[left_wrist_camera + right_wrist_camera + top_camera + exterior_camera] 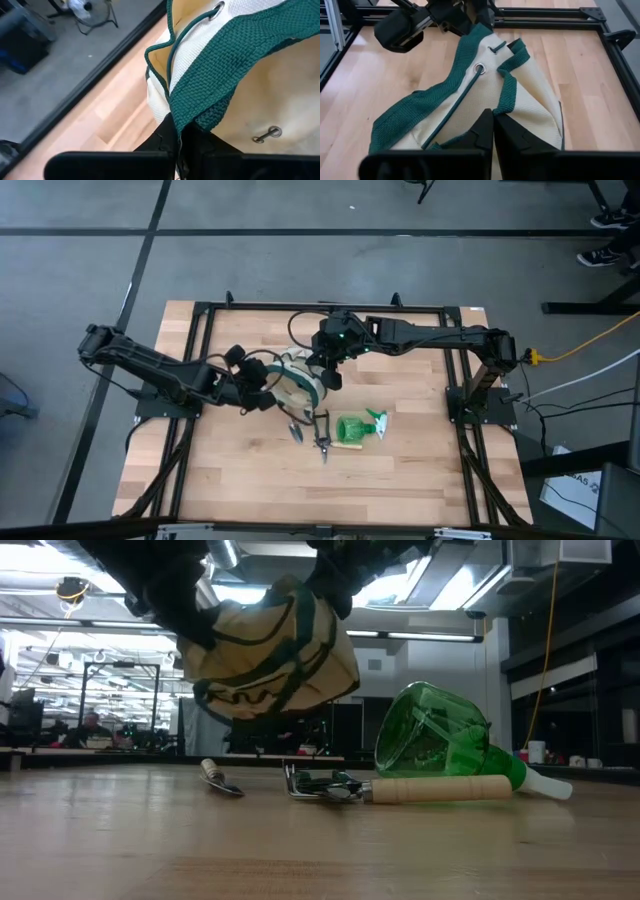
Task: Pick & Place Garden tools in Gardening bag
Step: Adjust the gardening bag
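Gardening bag (292,383) at table centre, pinched by left gripper (262,393) at 9 o'clock, right gripper (328,375) at 3 o'clock. Low view alone shows it airborne. Spray bottle (357,427) and wooden-handled tool (430,789) lie at its 5 o'clock; tool heads indistinct.

Cream bag (295,383) with green trim hangs lifted off the table. Near-right of it lie green spray bottle (357,427), wooden-handled tool (435,789), shears (322,442), trowel (220,778).

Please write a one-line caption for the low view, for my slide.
Both grippers hold the gardening bag lifted above the table, while the spray bottle and a wooden-handled tool lie below.
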Tool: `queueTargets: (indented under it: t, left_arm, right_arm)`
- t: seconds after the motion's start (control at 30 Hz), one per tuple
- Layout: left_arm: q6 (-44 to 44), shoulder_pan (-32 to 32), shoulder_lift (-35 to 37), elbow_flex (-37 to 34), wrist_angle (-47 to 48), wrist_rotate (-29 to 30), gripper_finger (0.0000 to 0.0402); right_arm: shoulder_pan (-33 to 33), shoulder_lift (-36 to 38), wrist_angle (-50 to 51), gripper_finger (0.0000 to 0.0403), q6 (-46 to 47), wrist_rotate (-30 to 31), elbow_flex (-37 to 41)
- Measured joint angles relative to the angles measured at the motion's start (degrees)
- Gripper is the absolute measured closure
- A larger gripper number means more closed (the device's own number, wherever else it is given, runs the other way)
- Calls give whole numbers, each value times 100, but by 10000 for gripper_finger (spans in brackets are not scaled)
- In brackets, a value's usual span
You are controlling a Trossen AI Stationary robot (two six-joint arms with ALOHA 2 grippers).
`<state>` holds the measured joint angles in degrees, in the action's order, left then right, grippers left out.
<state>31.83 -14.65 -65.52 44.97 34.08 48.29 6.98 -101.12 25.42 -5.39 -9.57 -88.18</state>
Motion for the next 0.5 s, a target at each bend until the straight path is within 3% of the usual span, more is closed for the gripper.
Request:
queueTargets:
  t: [0.2,0.5]
  left_arm:
    - [271,219,184,180,276,-568,398]
    - [911,819,206,1115,2300,-1548,398]
  right_arm:
    - [9,0,58,378,-21,426,0]
    - [9,0,57,326,-360,547,0]
